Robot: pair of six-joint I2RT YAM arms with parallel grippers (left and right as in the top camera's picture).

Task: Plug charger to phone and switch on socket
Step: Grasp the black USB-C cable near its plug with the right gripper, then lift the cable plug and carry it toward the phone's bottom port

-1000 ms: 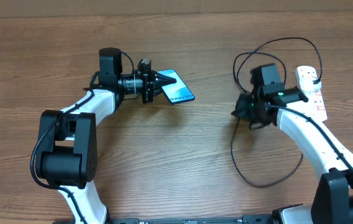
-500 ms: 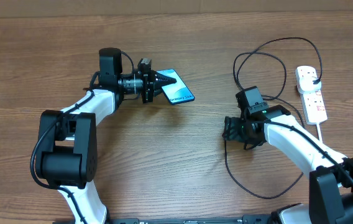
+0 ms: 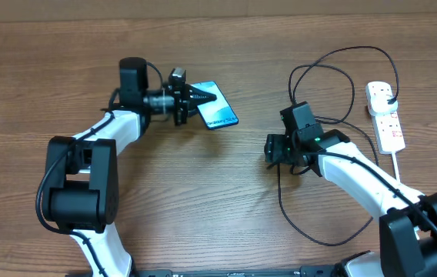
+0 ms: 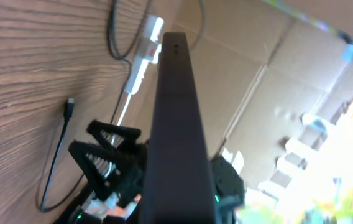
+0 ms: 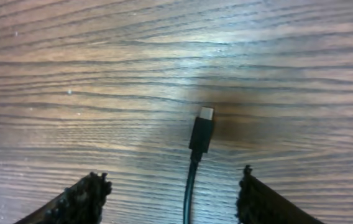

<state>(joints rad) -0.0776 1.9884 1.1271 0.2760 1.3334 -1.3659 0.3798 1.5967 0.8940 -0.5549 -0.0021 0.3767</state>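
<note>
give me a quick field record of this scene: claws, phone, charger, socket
left claw: shut on phone
right claw: open, one finger each side of the charger tip
charger tip: loose on table, apart from phone
socket: on table, beyond right claw, untouched

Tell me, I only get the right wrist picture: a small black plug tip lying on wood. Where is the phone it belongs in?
Observer: Across the table; the left tool grips the phone at one end.
Operator: Which way is its screen facing?
Observer: Upward, bright blue in the overhead view.
Operator: And where does the cable lead?
Observer: It loops round to the white power strip on the right arm's side.
</note>
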